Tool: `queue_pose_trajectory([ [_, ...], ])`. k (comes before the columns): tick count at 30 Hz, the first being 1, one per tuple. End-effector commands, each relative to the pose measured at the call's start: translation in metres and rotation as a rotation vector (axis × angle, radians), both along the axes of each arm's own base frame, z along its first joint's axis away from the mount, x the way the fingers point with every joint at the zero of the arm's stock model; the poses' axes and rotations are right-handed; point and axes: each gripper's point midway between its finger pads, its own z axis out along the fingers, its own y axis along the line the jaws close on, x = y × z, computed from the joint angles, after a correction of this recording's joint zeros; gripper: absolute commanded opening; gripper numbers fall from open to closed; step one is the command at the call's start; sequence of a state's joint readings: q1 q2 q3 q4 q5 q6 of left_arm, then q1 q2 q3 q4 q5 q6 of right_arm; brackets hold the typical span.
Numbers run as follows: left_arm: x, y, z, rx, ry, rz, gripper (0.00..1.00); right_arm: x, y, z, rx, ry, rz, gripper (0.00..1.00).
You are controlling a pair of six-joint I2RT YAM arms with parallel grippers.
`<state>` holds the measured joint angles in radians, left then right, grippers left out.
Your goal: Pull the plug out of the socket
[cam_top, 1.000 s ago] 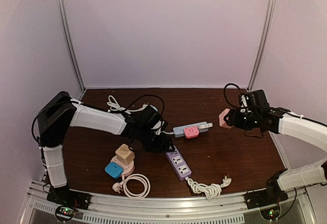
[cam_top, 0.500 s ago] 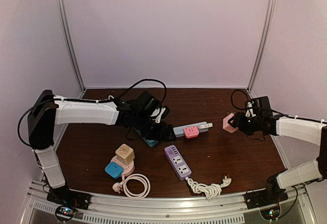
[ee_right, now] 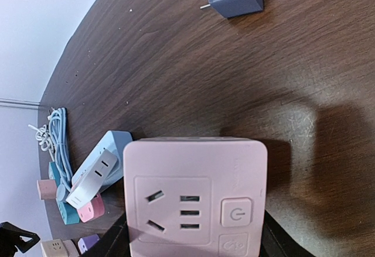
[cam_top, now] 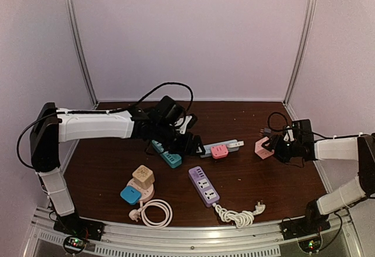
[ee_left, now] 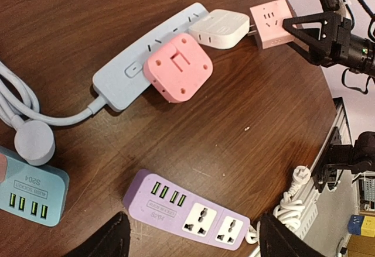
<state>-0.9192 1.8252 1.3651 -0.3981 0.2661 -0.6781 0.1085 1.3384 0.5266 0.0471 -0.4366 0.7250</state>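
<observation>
left gripper (ee_left: pixel 193 225): jaws wide, nothing in them, hanging over the purple strip (ee_left: pixel 176 201)
right gripper (ee_right: pixel 193 239): clamped on the pink cube plug (ee_right: pixel 196 192), far right
pink cube plug: prongs bare, just beside the white plug (ee_left: pixel 220 28) on the blue-grey strip (ee_left: pixel 135 72)
table (ee_left: pixel 205 146): dark wood
walls (cam_top: pixel 187 34): pale, plain

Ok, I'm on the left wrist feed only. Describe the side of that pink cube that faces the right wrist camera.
Observer: The pink cube, held by the right gripper, shows socket holes and a power button.
Operator: Report the near left corner behind my camera.
Observer: A round pink socket carries a tan cube and a blue plug.
Operator: Anything beside it, say so.
Observer: A coiled white cord with its plug lies just nearer the edge.
</observation>
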Motion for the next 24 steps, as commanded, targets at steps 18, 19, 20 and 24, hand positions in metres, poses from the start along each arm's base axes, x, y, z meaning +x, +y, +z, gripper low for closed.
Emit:
queue_pose_trajectory([
  [18,0.012,0.006,0.057,-0.103,-0.113,0.075,0.79,-0.025,-0.036,-0.002,-0.157,0.036,-0.065,0.83],
  [19,0.012,0.007,0.058,-0.104,-0.115,0.074,0.79,-0.026,-0.037,0.0,-0.168,0.035,-0.065,0.83],
  [20,0.013,0.008,0.059,-0.106,-0.119,0.075,0.79,-0.027,-0.037,0.003,-0.174,0.031,-0.062,0.84],
  [24,0.012,0.016,0.057,-0.113,-0.121,0.075,0.79,-0.025,-0.033,0.019,-0.216,0.004,-0.053,0.84],
])
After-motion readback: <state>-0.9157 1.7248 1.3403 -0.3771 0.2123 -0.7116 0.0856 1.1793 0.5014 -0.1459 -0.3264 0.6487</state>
